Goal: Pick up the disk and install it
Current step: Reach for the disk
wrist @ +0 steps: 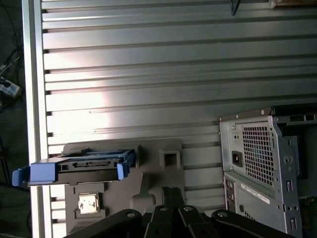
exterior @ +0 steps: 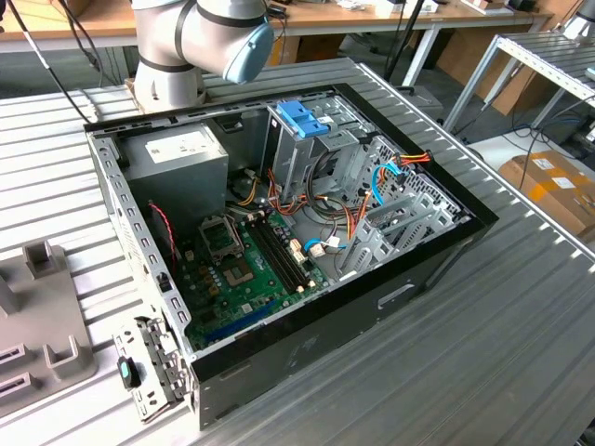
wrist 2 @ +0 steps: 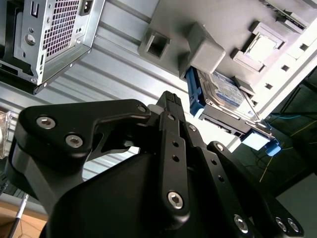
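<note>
Disk (wrist: 74, 167) stands on edge in a slot of the grey holder (wrist: 158, 148) on the ribbed metal table (wrist: 148, 59), well outside the computer case (wrist: 257, 163). Its light-blue frame wraps the edges, and in the first wrist view we see the connector edge facing the camera. In the second wrist view the disk (wrist 2: 225, 91) shows its white-and-blue label, and the holder (wrist 2: 198, 49) grips its lower part. A small square silvery part (wrist: 87, 203) sits in another pocket of the same holder.

Gripper (wrist: 171, 191) hangs above the table just beside the holder, apart from the disk and touching nothing. Its tips look pressed together with nothing between them, though most of it is cut off at the frame edge, so we're not fully sure. In the second wrist view the gripper (wrist 2: 171, 97) points toward the holder, with the table (wrist 2: 114, 64) behind it and the case's rear corner (wrist 2: 49, 34) off to one side.

In the exterior view the case (exterior: 372, 297) lies open on the table (exterior: 521, 353), with the holder (exterior: 46, 325) at the exterior view's left of it. Inside we note the green board (exterior: 242, 269), the grey power box (exterior: 177, 153) and a metal cage topped by a blue bracket (exterior: 302, 118). The robot arm (exterior: 204, 37) stands behind the case
</note>
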Available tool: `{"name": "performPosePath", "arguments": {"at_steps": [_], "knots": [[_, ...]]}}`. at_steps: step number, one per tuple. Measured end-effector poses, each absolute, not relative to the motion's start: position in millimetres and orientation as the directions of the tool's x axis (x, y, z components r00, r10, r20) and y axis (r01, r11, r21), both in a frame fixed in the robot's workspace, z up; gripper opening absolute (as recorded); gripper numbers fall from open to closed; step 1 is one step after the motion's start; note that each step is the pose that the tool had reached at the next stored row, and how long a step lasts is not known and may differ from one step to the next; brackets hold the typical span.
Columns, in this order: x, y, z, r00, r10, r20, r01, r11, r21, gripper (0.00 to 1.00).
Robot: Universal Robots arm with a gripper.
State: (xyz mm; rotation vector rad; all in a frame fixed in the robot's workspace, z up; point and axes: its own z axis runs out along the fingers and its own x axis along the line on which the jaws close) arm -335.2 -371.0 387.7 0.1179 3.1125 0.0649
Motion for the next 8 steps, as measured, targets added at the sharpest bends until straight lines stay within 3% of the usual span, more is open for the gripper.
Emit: {"name": "performPosePath", "arguments": {"at_steps": [8], "knots": [[-335.2,-368.1,387.7,-0.997,0.076,-0.025,0.075,0.996,0.043,0.11]]}}
